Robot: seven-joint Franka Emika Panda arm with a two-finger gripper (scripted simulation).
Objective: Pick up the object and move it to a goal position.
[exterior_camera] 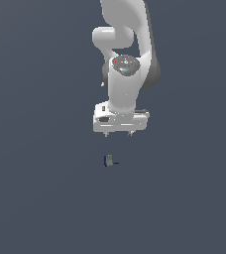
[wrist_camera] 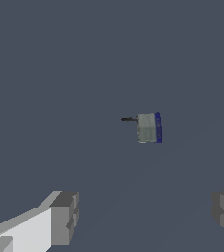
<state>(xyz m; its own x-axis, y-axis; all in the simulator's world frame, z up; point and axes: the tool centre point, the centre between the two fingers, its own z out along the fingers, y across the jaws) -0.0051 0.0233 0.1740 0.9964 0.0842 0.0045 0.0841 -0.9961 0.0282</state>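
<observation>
No text, label, brand, number or sign can be read in either view — the surfaces are plain renders. The small grey block (wrist_camera: 148, 128) carries only a dark blue edge and a thin dark line, not lettering — and the dark disc (exterior_camera: 125, 64) on the arm's joint shows small marks too blurred to read.

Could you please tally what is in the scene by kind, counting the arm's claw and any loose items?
Grey block with blue edge: 1
Claw, open above the block: 1
Total: 2
</observation>
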